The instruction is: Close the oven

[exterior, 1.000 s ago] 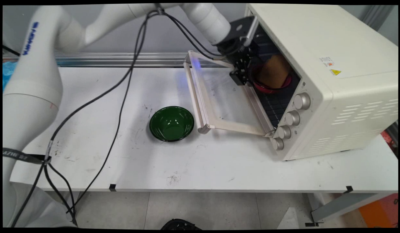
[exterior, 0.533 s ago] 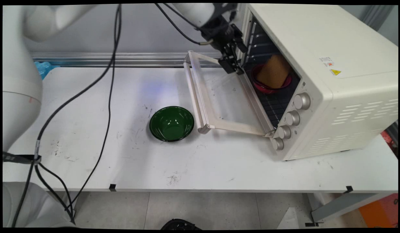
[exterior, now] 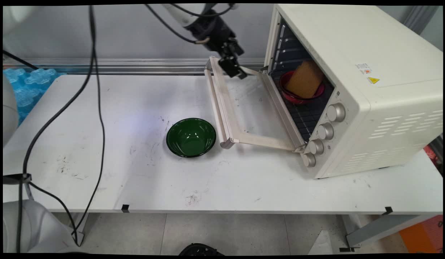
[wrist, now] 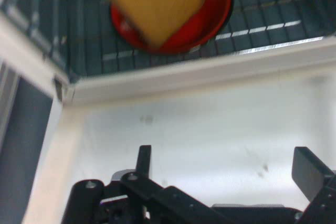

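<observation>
the gripper (exterior: 237, 70) is seen above the far end of the lowered oven door (exterior: 244, 108), outside the oven (exterior: 352, 86); its fingers (wrist: 144, 161) are spread apart and nothing is held between them. inside, on the rack (wrist: 262, 19), a red bowl (exterior: 301, 94) is set, with a tan sponge (exterior: 304, 83) leaning in it; whether the sponge is fully seated is hard to judge, as the hand view is blurred. a green bowl (exterior: 190, 137) is left on the table (exterior: 136, 180), just beside the door's handle (exterior: 216, 108). the placing step appears done. by judgement, any next move calls for clearance from the door frame.

Fingers (exterior: 232, 67) now out of oven (exterior: 352, 86)
</observation>
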Robot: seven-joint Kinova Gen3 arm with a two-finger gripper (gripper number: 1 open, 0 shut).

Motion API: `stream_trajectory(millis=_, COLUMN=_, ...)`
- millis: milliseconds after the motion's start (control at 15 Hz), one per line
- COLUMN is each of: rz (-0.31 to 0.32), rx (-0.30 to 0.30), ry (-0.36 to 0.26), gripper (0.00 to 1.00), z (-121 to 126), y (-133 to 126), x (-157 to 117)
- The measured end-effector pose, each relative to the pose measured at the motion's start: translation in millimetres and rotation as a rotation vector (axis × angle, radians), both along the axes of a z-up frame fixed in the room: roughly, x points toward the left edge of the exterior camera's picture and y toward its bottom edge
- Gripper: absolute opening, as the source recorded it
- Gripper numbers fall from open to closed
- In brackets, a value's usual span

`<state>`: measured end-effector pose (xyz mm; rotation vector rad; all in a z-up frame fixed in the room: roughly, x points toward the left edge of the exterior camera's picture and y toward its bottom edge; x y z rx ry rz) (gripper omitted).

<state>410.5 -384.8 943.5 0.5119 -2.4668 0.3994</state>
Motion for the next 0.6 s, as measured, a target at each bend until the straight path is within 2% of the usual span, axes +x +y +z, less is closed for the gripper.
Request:
stream_trajectory(millis=267, rz=0.117, rx=0.041, ry=-0.008, gripper=1.0, z=-0.1, y=26.8, x=29.0)
stream_trajectory(millis=600, rz=0.2, rx=0.075, ry=-0.022, gripper=1.0, z=-0.9, y=48.7, x=51.7)
